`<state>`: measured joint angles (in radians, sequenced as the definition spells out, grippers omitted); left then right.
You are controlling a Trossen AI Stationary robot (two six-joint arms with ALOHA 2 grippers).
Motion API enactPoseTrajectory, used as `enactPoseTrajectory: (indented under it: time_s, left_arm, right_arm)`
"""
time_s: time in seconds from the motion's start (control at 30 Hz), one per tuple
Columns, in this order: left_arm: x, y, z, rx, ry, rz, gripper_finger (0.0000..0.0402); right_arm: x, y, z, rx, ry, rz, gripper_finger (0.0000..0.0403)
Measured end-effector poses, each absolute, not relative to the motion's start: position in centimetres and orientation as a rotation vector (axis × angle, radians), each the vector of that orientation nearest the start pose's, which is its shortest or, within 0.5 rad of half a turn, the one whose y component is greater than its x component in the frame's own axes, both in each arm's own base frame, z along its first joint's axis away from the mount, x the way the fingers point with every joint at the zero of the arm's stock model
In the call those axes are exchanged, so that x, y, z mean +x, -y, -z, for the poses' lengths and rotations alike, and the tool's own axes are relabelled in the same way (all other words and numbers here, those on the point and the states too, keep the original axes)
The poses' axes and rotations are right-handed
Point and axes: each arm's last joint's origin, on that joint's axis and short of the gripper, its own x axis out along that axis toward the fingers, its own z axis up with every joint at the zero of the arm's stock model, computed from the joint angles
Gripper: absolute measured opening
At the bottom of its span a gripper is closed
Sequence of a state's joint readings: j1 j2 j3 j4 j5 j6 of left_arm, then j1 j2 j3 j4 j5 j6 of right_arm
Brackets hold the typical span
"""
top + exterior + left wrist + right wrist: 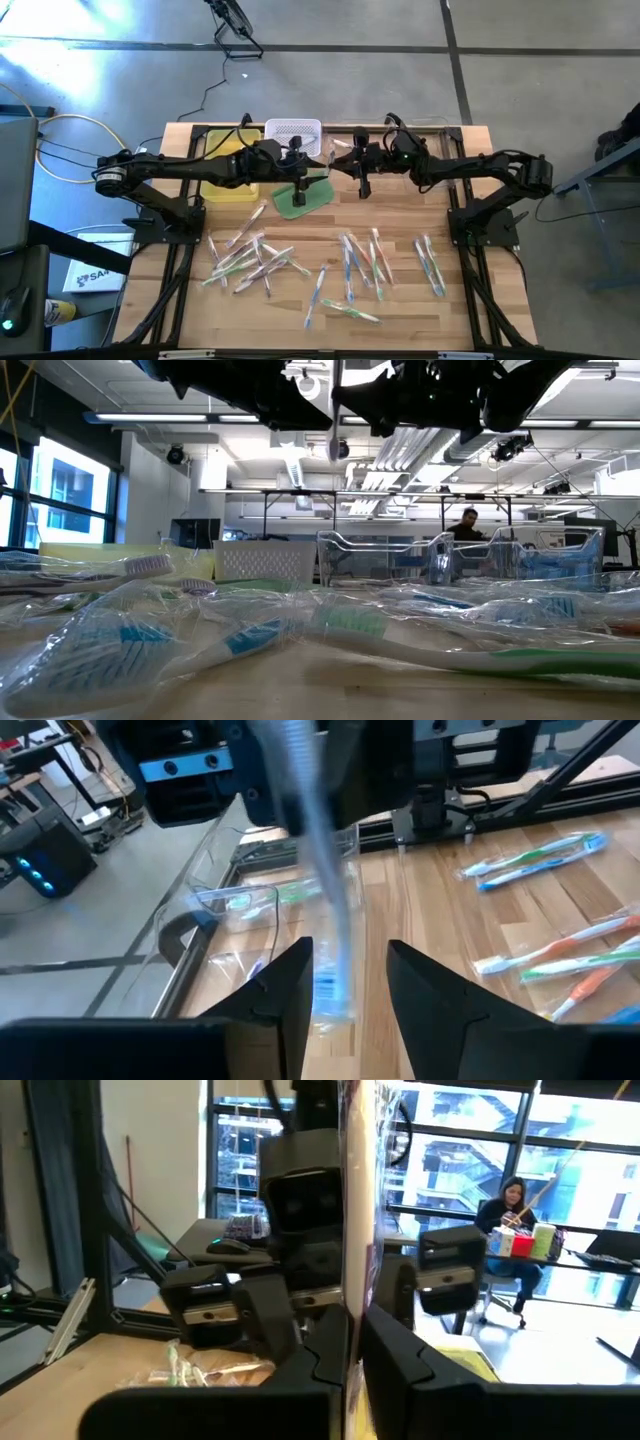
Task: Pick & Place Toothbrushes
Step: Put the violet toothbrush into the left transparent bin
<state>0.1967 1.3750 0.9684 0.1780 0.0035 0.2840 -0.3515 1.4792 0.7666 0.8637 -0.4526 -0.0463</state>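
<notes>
While toothbrushes (347, 268) litter the table, one is held up between the grippers (wrapped).

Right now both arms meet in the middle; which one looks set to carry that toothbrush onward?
Probably the right: the right gripper is shut on the wrapped toothbrush, while the left gripper stands open around it.

Grey concrete floor (400, 90) around the wooden worktop (400, 215); tall windows (560, 1150), ceiling strip lights (180, 418), a seated person (508, 1205) at a desk.
</notes>
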Motion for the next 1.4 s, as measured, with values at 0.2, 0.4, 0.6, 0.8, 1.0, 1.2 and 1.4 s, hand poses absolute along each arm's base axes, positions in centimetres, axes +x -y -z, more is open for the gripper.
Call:
enactPoseTrajectory:
  time_s: [0.2, 0.4, 0.6, 0.8, 1.0, 1.2, 1.4]
  left_arm:
    - [30.6, -6.1, -29.9, 0.259, -0.254, -0.159, 0.0125]
    - [30.5, -6.1, -29.9, 0.297, -0.261, -0.173, 0.0125]
    - [30.3, -6.1, -29.2, 0.339, -0.34, -0.149, 0.0125]
    - [29.7, -5.9, -29.6, 0.397, -0.351, -0.132, 0.0125]
    - [28.2, -5.2, -31.4, 0.441, -0.302, -0.073, 0.0125]
    - [26.5, -5.0, -32.5, 0.477, -0.304, -0.08, 0.0125]
    - [26.4, -4.8, -32.4, 0.484, -0.322, -0.066, 0.0125]
  right_arm:
    - [29.8, 9.8, -26.5, -0.105, 0.13, -0.087, 0.0009]
    - [29.7, 10.2, -26.1, -0.093, 0.094, -0.072, 0.0008]
    - [29.2, 11.6, -25.6, -0.073, 0.044, -0.026, 0.0008]
    - [28.8, 12.9, -25.0, -0.047, -0.016, 0.099, 0.0008]
    - [29.0, 13.5, -24.9, -0.076, -0.149, 0.259, 0.0008]
    - [29.5, 14.2, -26.4, -0.123, -0.277, 0.365, 0.0008]
    - [28.9, 15.7, -26.5, -0.123, -0.335, 0.435, 0.0008]
